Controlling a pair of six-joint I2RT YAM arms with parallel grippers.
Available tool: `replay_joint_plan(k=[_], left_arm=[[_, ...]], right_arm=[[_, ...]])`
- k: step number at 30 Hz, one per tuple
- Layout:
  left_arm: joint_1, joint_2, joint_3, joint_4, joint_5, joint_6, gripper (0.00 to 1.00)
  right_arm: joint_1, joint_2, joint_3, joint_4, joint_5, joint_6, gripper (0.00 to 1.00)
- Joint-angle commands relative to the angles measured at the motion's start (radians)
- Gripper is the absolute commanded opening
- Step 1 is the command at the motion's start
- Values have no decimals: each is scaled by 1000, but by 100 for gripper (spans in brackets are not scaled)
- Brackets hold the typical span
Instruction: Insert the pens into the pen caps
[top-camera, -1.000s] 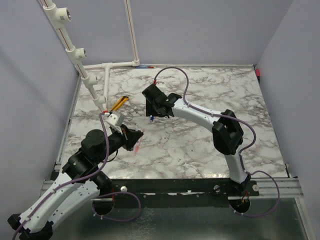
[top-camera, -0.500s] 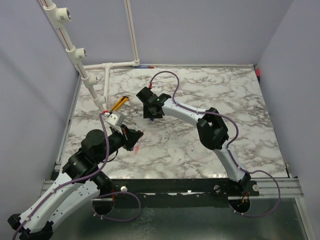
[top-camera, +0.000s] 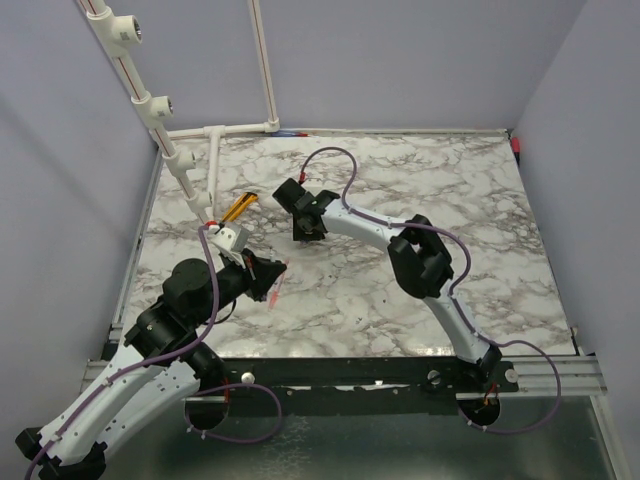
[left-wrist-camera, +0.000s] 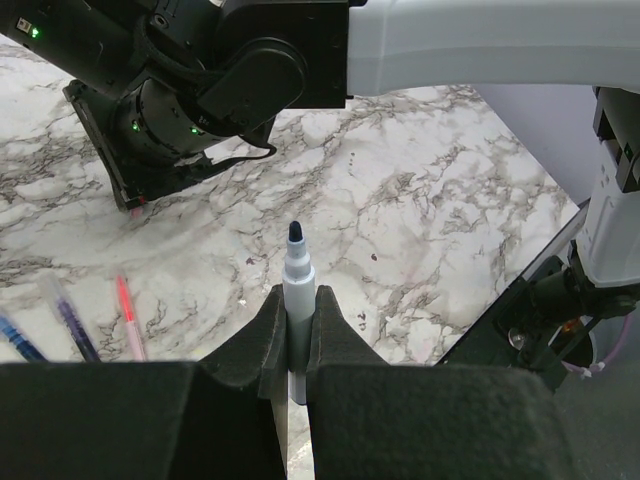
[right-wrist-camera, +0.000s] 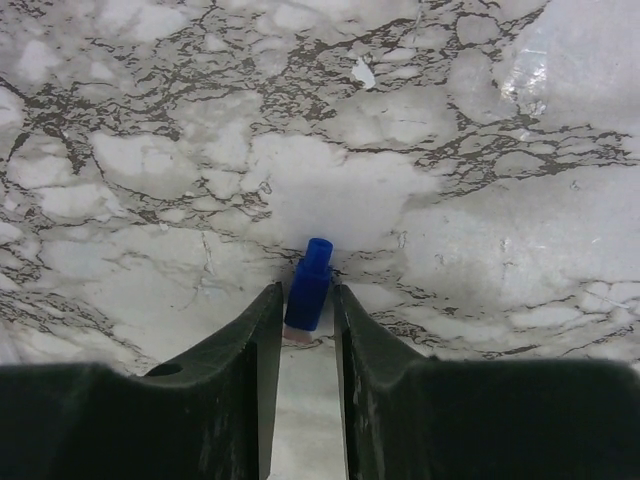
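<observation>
Right hand (right-wrist-camera: 306, 292) swung left, blue cap (right-wrist-camera: 310, 272) between its fingers, grip unclear; left hand (left-wrist-camera: 298, 297) clamps pen (left-wrist-camera: 296, 260).

Marble table (top-camera: 500, 220): open surface from 12 to 4 o'clock. The right arm (top-camera: 425, 265) arcs across the centre. A white pipe frame (top-camera: 190, 180) and yellow-and-black tool (top-camera: 240, 207) crowd 10 o'clock. The left arm (top-camera: 190, 295) and a loose red pen (left-wrist-camera: 126, 320) occupy 7 to 8 o'clock.

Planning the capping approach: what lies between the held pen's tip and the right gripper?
Only bare marble table between pen and right gripper, seen in the left wrist view.
</observation>
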Motion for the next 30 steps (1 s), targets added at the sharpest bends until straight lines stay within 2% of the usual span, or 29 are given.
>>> replay_joint_plan(k=[1,6,7,15,23,30], left_arm=[[2,7,-10,-9,-23,14,0],[3,13,-12,-9,-21,14,0],[3,14,-10,-8,-21,14,0],[3,20,-11,-8,-16,13,0],[3,33,-11,-7,-12,12,0],[3,37,-12,-7,-18,9,0]], right_arm=[[-4,5,-51,-9,27,6,26],[-4,-51,-125,21,7,-25,2],[-4,-68,-144,32,0,-39,1],[-4,-341,-392,144,-45,-165,1],[-3,-635,-676,208,-190,-395,1],[-3,-826,-862,252,-292,-591,1]])
